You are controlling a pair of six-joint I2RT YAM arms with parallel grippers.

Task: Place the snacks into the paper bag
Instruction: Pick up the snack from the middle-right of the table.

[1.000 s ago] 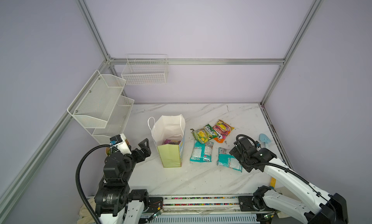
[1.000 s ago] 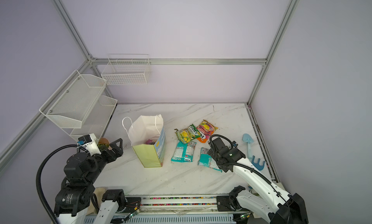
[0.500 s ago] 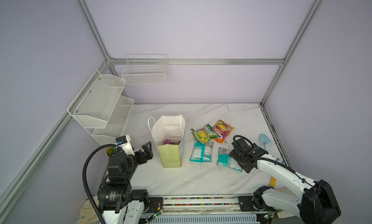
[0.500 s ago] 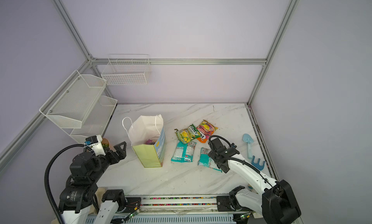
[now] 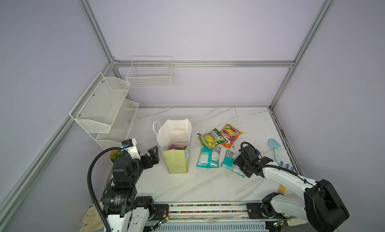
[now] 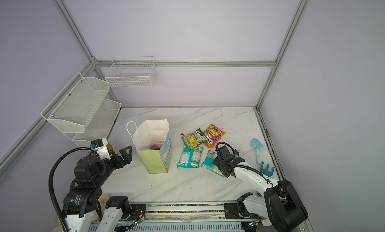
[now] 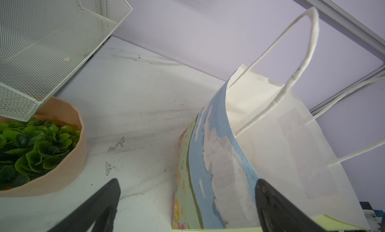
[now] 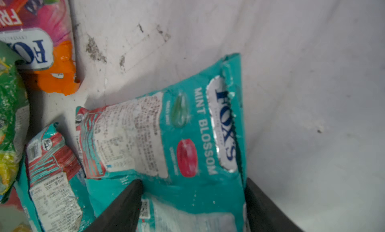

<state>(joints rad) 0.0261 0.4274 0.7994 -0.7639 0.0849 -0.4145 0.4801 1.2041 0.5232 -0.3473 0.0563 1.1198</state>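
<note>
The paper bag (image 5: 177, 161) (image 6: 154, 161) stands upright and open left of centre, with a magenta snack (image 5: 177, 146) inside. To its right a green-yellow packet (image 5: 211, 138), an orange-pink packet (image 5: 230, 135) and a teal packet (image 5: 209, 158) lie flat. My right gripper (image 5: 241, 163) (image 8: 192, 182) is down on another teal packet (image 5: 229, 161) (image 8: 166, 126). Its jaws stand apart, one finger on the packet's face and the other at its edge. My left gripper (image 5: 153, 154) (image 7: 187, 181) is open just left of the bag's printed face (image 7: 218, 158), holding nothing.
A potted green plant (image 5: 114, 155) (image 7: 41, 153) sits beside the left arm, under the white mesh shelves (image 5: 104, 112). A wire basket (image 5: 150, 74) hangs on the back wall. A blue toy shovel (image 5: 275, 147) and rake (image 6: 266, 168) lie near the right edge.
The right gripper has come down onto the nearest teal packet and its jaws have narrowed. The left arm has shifted a little toward the bag.
</note>
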